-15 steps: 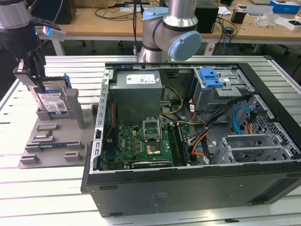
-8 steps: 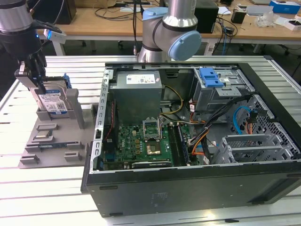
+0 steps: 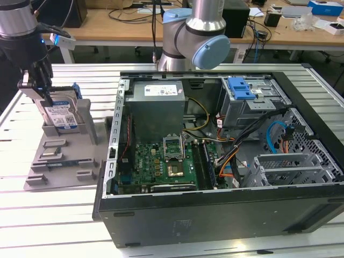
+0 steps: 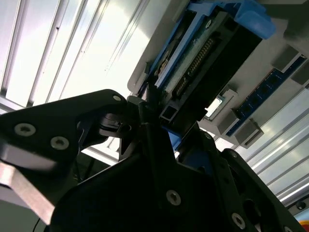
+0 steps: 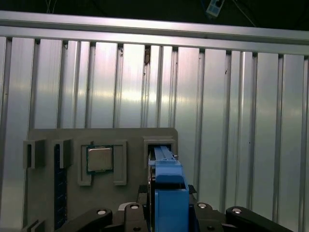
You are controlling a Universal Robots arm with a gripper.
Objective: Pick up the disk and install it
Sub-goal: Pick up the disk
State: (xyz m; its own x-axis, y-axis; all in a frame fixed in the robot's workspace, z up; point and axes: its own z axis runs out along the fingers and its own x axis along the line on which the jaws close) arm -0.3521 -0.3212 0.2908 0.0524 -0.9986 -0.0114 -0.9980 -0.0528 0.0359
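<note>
The disk (image 3: 63,115) stands on edge in a slot of the grey holder (image 3: 59,157) at the exterior view's left, its white and blue label facing the camera. My gripper (image 3: 43,92) comes down on its upper corner and is shut on the disk. In the first wrist view the disk's blue bracket (image 5: 169,186) runs between the two black fingers (image 5: 129,210) up to the holder's slot (image 5: 159,143). The second wrist view shows the disk's connector edge (image 4: 203,58) clamped at the fingertips (image 4: 145,121). The disk has not left the slot.
The open computer case (image 3: 301,209) lies at the exterior view's right, with the motherboard (image 3: 156,166), a grey power-supply box (image 3: 158,102) and a metal cage with a blue latch (image 3: 240,88). A processor chip (image 5: 99,159) sits in the holder. The ribbed aluminium table (image 5: 231,121) lies all round.
</note>
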